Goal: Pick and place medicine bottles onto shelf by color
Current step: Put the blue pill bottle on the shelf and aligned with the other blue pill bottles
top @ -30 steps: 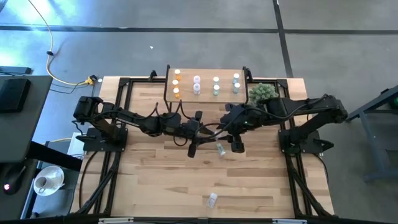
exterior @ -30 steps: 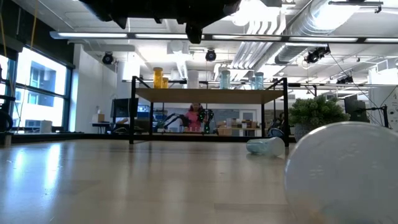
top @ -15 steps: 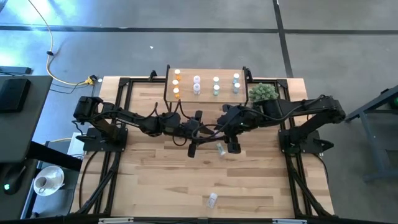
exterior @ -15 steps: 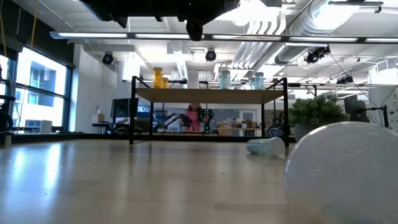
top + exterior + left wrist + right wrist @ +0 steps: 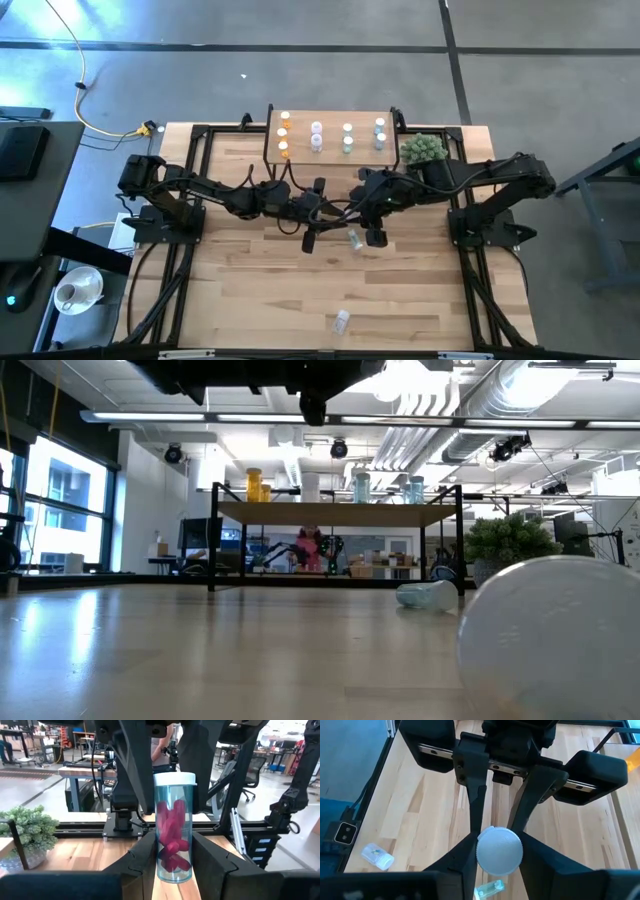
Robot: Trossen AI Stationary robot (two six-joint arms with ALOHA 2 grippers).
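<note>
Left gripper (image 5: 173, 851) was clamped on the lower body of a medicine bottle (image 5: 174, 827), holding it upright above the middle of the table (image 5: 250, 290). Right gripper (image 5: 499, 857) met it from the opposite side, its fingers (image 5: 465, 857) pressed against the same bottle's white cap (image 5: 499, 851), so both arms had hold of the one bottle.

Directly under the meeting grippers, a pale greenish bottle (image 5: 354, 240) lay on its side on the wood. Another bottle (image 5: 341, 321) lay well apart from it, near the front edge. A spiky green plant ball (image 5: 423, 149) sat just beside the right end of the shelf (image 5: 330, 116), close to the right arm's forearm.

The held bottle was a translucent blue cylinder with dark pink capsules piled inside.

The shelf stood at the far edge of the table on thin black legs. Along its top stood orange bottles (image 5: 284, 133) at the left end, then pink (image 5: 316, 135), green (image 5: 347, 138) and blue ones (image 5: 380, 133) at the right end, with bare board showing between the groups. Most of the table's front half lay open, bounded by black frame rails (image 5: 170, 290) at either side.
</note>
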